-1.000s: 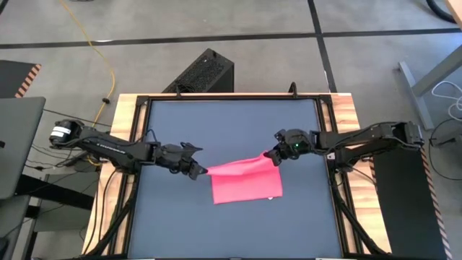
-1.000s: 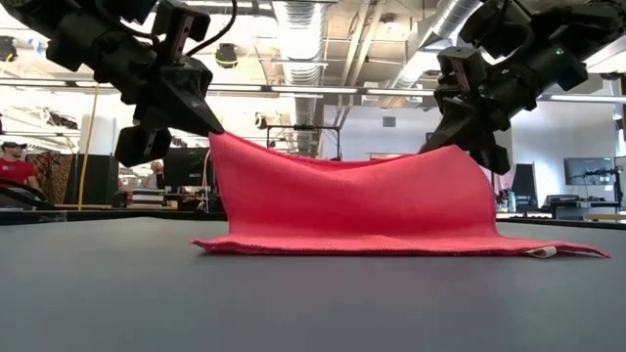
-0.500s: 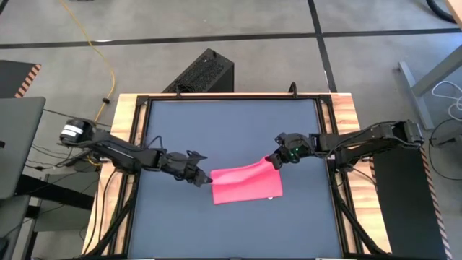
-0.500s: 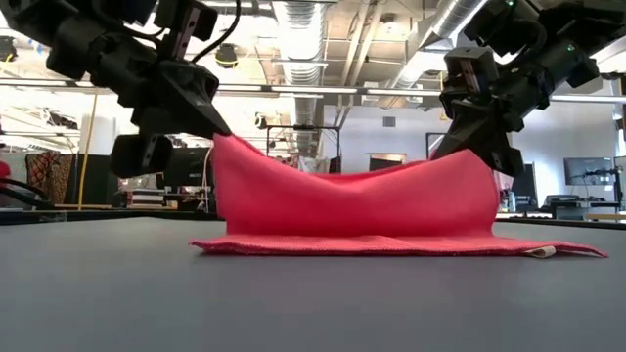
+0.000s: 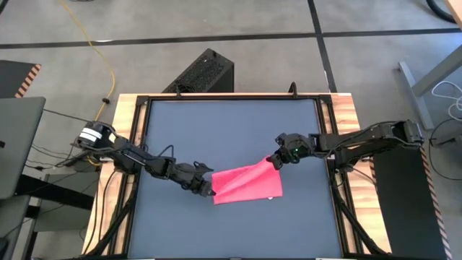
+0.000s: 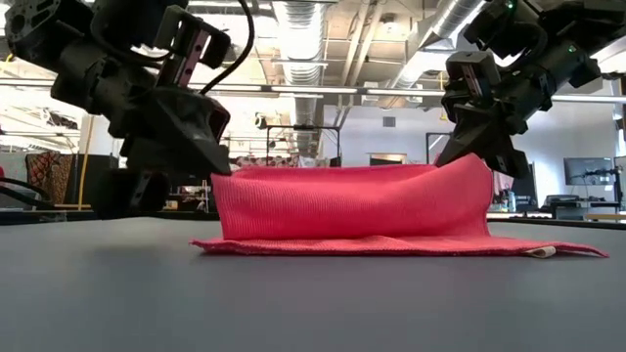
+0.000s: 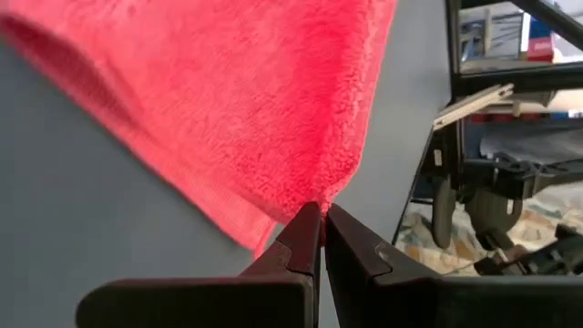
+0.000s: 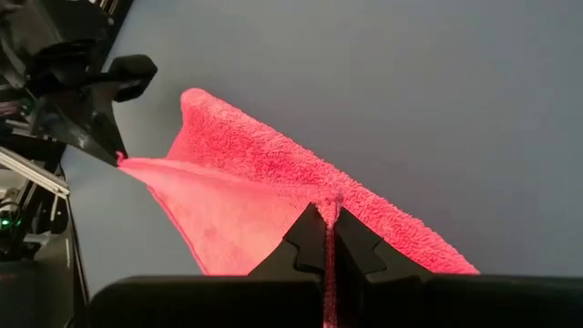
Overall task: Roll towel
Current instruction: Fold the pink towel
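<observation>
Two dark, jointed robot arms reach low over a dark grey table (image 5: 231, 130) from opposite sides, meeting near its middle over a bright pink towel (image 5: 249, 184). The left arm stretches in from the table's left edge, its links angled down toward the cloth; the left gripper (image 5: 211, 191) sits at the towel's left corner, fingers pressed tight together with a tip of pink fabric pinched between them. The right arm extends from the right edge, nearly level, and the right gripper (image 5: 272, 162) pinches the towel's far right corner in the same way, its two fingers shut on the cloth. Seen from table height, the lifted edge runs almost straight between the two grippers, forming an upright flap, while the rest of the towel lies flat on the tabletop beneath it, one pale hem tag showing at its right end. The cloth is soft, fuzzy terry with a fine looped nap, thin and plain. The table surface is smooth and matte, framed by black rails and light wood.
</observation>
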{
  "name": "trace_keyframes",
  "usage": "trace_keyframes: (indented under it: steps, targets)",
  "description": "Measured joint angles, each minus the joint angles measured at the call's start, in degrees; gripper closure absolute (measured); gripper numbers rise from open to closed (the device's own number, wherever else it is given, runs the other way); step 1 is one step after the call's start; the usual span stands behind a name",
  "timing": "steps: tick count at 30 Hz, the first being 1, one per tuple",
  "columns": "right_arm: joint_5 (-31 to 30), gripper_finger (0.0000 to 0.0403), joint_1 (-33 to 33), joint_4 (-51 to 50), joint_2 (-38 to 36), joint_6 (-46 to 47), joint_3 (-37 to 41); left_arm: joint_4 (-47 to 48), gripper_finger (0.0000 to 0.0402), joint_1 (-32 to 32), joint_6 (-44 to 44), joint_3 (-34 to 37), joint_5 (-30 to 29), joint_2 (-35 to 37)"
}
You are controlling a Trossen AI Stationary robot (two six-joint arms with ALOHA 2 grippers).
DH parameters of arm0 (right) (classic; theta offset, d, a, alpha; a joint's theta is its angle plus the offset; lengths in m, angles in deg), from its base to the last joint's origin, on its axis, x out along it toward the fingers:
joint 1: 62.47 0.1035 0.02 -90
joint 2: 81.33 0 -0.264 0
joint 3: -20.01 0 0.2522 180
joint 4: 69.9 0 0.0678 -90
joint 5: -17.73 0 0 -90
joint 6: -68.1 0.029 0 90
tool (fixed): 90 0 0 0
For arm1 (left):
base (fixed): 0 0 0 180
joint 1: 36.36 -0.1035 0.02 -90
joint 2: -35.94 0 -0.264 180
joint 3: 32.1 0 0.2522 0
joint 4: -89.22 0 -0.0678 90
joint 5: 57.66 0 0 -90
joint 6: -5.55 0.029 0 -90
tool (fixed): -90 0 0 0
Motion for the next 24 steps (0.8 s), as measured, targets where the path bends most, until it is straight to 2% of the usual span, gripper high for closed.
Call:
trace_keyframes:
  steps: [5, 10, 19, 24]
  targets:
    - [0.0, 0.0381, 0.0, -0.6, 0.0, -0.1, 0.0, 0.4, 0.0401, 0.8, -1.3, 0.0, -0.1, 0.3]
    - [0.0, 0.0381, 0.0, -0.7, 0.0, -0.1, 0.0, 2.2, 0.0401, 0.8, -3.6, -0.1, 2.2, 0.3]
    - [0.0, 0.0381, 0.0, -0.9, 0.0, -0.1, 0.0, 1.6, 0.0401, -0.5, -0.9, -0.1, 0.2, 3.7]
    - [0.1, 0.0381, 0.0, -0.5, 0.0, -0.1, 0.0, 9.1, 0.0401, 0.6, -3.4, -0.1, 2.2, 3.7]
